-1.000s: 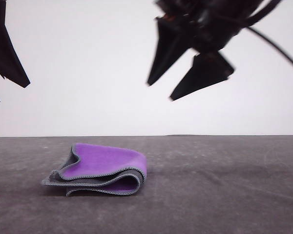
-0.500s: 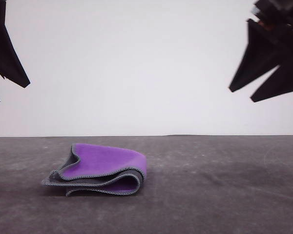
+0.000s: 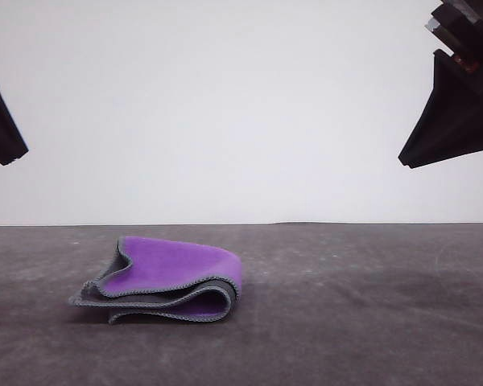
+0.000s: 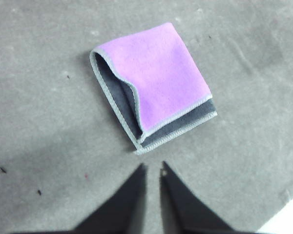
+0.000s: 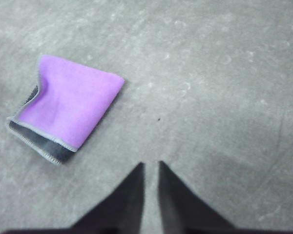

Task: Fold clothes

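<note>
Since a second ago the right gripper has swung from above the cloth out to the right, and the left gripper has risen a little, while the cloth has not shifted. It lies folded on the grey table, purple side up with grey layers showing at the hem. Both sets of fingers are nearly closed and empty, well apart from the cloth, probably because folding looks finished.

Plain white wall behind dark grey table.
</note>
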